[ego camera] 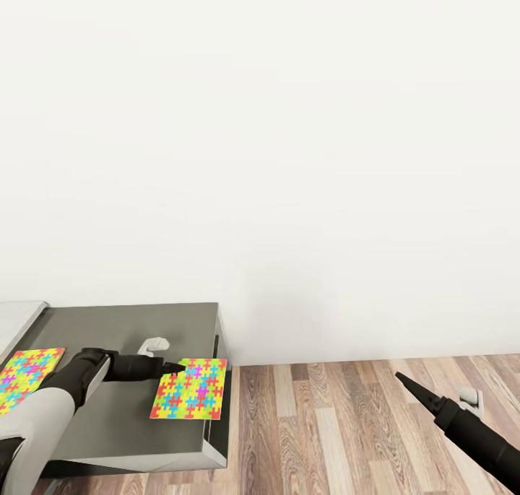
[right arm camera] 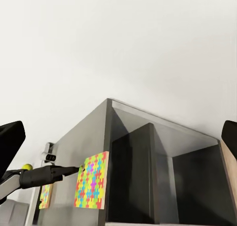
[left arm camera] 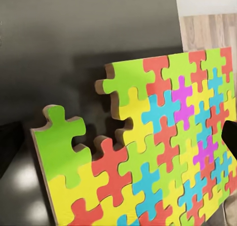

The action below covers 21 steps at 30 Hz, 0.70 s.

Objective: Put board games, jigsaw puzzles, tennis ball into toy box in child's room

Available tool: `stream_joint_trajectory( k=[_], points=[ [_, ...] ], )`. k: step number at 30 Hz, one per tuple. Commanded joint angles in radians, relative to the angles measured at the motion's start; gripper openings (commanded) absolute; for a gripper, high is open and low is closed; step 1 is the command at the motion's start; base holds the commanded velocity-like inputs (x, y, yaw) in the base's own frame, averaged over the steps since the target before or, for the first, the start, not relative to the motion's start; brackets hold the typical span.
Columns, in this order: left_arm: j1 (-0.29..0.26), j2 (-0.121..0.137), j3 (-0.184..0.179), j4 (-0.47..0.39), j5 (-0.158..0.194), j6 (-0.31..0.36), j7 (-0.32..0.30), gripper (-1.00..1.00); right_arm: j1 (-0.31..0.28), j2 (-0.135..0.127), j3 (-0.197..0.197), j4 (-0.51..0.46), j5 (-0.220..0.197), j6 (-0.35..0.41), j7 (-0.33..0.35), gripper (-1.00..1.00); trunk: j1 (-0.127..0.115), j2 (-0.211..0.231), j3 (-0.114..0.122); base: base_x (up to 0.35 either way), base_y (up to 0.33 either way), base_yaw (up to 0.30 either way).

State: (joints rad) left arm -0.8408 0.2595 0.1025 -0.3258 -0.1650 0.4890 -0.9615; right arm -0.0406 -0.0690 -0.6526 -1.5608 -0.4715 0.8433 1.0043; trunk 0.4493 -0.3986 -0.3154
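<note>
The jigsaw puzzle (left arm camera: pixel 163 152) is seen very close up in the left wrist view, bright with yellow, red, blue, green and pink pieces. A gap is seen along one edge, where pieces are missing.

The white wall (ego camera: pixel 289 134) is the biggest thing in the head view. Below it, the wood-plank floor (ego camera: pixel 361 430) is seen on the right. The dark grey table (ego camera: pixel 130 336) is seen on the left, with its pale grey part at the far left edge. In the right wrist view the open side of the table (right arm camera: pixel 163 176) is seen, with dark shelves inside.

The left arm is stretched out over the dark top. The left gripper (ego camera: pixel 172 369) is placed at the far left corner of that puzzle, which is lifted and tilted at the right end of the table. It cannot be told if the fingers are pinching it or not.

A second jigsaw puzzle (ego camera: pixel 25 378) is laid flat on the table, well apart from the first, behind the left arm.

The right gripper (ego camera: pixel 408 385) is held out over the floor. Its two fingers are spread wide in the right wrist view.

A small yellow-green tennis ball (right arm camera: pixel 27 166) is seen on the table, just beside the left arm.
</note>
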Motion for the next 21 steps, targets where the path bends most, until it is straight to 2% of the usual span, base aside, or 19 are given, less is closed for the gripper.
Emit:
stream_joint_trajectory(
  k=[1, 9, 17, 21],
  points=[
    [0.000, 0.001, 0.000, 0.054, -0.025, 0.003, -0.003, 1.00, -0.001, 0.000, -0.001, 0.000, -0.002, 0.005, 0.002, 1.00, 0.001, -0.001, -0.002, 0.000, 0.000, 0.000],
    [0.000, 0.017, 0.006, 0.051, -0.024, 0.002, -0.003, 1.00, -0.001, 0.000, -0.001, 0.001, -0.002, 0.005, 0.002, 1.00, 0.001, -0.001, -0.002, 0.000, 0.000, 0.000],
    [-0.002, 0.067, 0.016, 0.038, -0.014, 0.003, -0.006, 1.00, -0.001, 0.000, -0.001, 0.001, -0.001, 0.004, 0.002, 1.00, 0.001, -0.001, -0.002, 0.000, 0.000, 0.000],
    [-0.003, 0.083, 0.024, 0.004, -0.010, 0.010, -0.018, 1.00, -0.001, 0.000, -0.001, 0.001, 0.001, 0.004, 0.002, 1.00, 0.001, -0.001, -0.002, 0.000, 0.000, 0.000]
  ],
)
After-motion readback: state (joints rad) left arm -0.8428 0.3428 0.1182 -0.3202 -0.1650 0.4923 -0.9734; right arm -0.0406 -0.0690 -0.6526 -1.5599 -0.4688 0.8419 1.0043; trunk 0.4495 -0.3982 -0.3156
